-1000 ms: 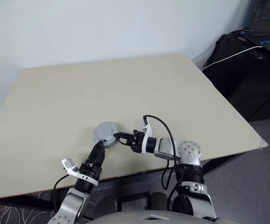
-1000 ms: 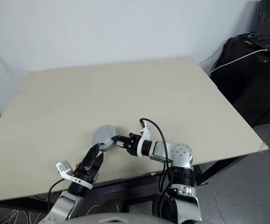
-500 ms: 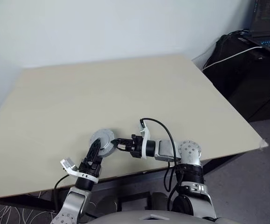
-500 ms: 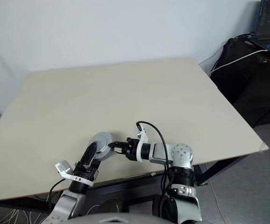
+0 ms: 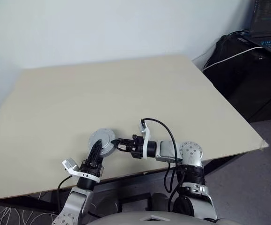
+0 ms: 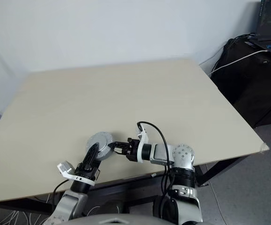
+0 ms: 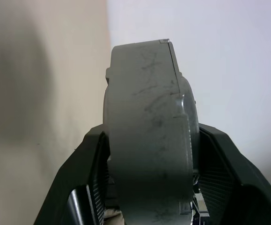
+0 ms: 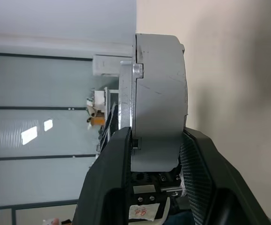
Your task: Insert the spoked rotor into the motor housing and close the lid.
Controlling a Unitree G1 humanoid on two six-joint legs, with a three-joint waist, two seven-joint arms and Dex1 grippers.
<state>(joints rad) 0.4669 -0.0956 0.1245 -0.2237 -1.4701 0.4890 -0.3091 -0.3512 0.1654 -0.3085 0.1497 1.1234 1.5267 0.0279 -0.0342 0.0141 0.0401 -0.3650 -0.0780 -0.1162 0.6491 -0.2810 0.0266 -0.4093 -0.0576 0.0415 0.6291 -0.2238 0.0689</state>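
Note:
The motor housing [image 5: 102, 139] is a grey round disc, held tilted on edge just above the table near its front edge. My right gripper [image 5: 117, 143] comes in from the right and is shut on its rim, with black fingers [image 8: 114, 159] on both faces of the housing [image 8: 159, 103]. From below left, my left gripper [image 5: 95, 148] is shut on the housing [image 7: 149, 140], one finger [image 7: 86, 161] against each side. A thinner plate, perhaps the lid, lies flush against the housing body. The spoked rotor is hidden.
The beige table [image 5: 126, 84] stretches far behind the housing. To the right of it stands dark furniture [image 5: 247, 70] with a white cable and a laptop [image 5: 268, 28] on top. The table's front edge runs just below both grippers.
The left gripper's fingers have closed in on the housing from wide open. The housing has tipped and shifted a little toward the left and the front edge.

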